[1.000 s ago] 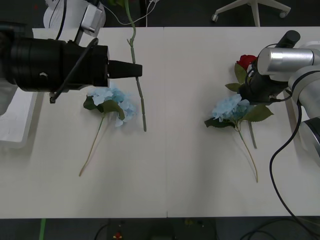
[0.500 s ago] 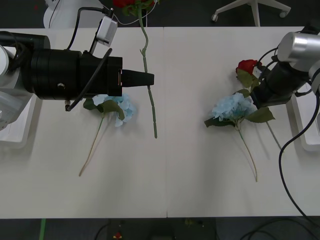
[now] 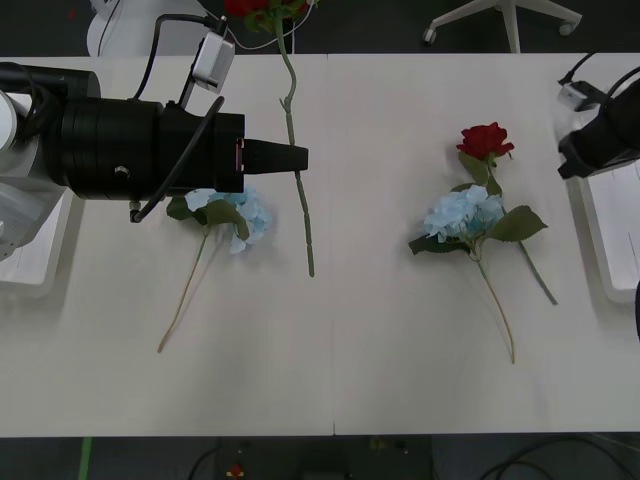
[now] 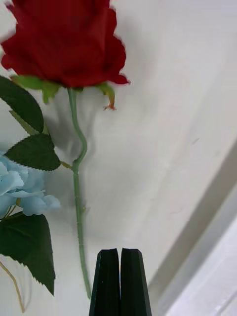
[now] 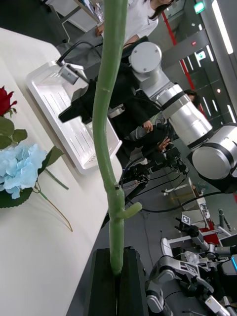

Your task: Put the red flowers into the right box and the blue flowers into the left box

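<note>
Your left gripper has its black fingers clamped on the thin green stem of a red flower, whose bloom hangs past the far edge of the table while the stem's lower end points toward you; in the left wrist view that stem rises straight out of the closed fingers. Just beside that gripper, on your left, a blue flower lies on the table, and the left box sits at the table's left edge. Your right gripper has its fingers pressed together on nothing, over the table just beside the right box at the table's right edge. Near it on the table lies the other red flower, touching the second blue flower
</note>
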Available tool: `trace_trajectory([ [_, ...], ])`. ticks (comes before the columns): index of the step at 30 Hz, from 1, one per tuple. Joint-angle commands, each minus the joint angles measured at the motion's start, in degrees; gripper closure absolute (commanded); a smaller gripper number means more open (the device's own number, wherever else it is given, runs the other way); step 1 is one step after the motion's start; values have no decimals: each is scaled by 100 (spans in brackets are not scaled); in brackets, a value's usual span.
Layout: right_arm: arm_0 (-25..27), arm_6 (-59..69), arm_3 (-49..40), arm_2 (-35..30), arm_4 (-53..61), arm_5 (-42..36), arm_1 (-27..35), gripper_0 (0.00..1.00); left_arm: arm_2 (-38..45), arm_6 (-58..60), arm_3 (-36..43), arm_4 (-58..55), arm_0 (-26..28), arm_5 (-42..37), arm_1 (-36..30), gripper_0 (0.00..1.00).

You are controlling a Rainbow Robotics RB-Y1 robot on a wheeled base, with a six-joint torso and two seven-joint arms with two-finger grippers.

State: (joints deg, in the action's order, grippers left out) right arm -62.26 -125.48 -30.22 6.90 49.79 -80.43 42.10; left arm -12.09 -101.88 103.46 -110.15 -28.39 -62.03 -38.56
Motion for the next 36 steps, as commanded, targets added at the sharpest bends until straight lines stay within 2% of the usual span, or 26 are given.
trace_trajectory([
  [1, -313, -170, -292, -48, 198, -139, 474, 100, -22, -218, 192, -85, 35, 33, -205, 100],
  [3, -305, -240, -318, -57, 259, -192, 501, 66, -22, -218, 192, -85, 35, 33, -205, 100],
  [4, -305, -284, -362, -31, 347, -227, 509, 37, -22, -218, 192, -85, 35, 33, -205, 100],
  [5, -305, -328, -432, 31, 496, -289, 545, 24, -22, -218, 192, -85, 35, 33, -205, 100],
  [7, -269, -390, -608, 216, 848, -412, 624, 14, -22, -218, 192, -85, 35, 33, -205, 100],
  [12, 117, -451, -1575, 796, 1999, -711, 922, 9, -22, -218, 192, -85, 35, 33, -205, 100],
  [19, 943, -434, -2129, 804, 4056, -1071, 1151, 7, -22, -218, 192, -85, 35, 33, -205, 100],
  [24, 1400, -346, -2463, 813, 4935, -1282, 1204, 6, -22, -218, 192, -85, 35, 33, -205, 100],
  [29, 2007, 23, -3210, 813, 5744, -1238, 1265, 6, -22, -218, 192, -85, 35, 33, -205, 100],
  [36, 2886, 726, -4546, 796, 6693, -781, 1336, 6, -22, -218, 192, -85, 35, 33, -205, 100],
])
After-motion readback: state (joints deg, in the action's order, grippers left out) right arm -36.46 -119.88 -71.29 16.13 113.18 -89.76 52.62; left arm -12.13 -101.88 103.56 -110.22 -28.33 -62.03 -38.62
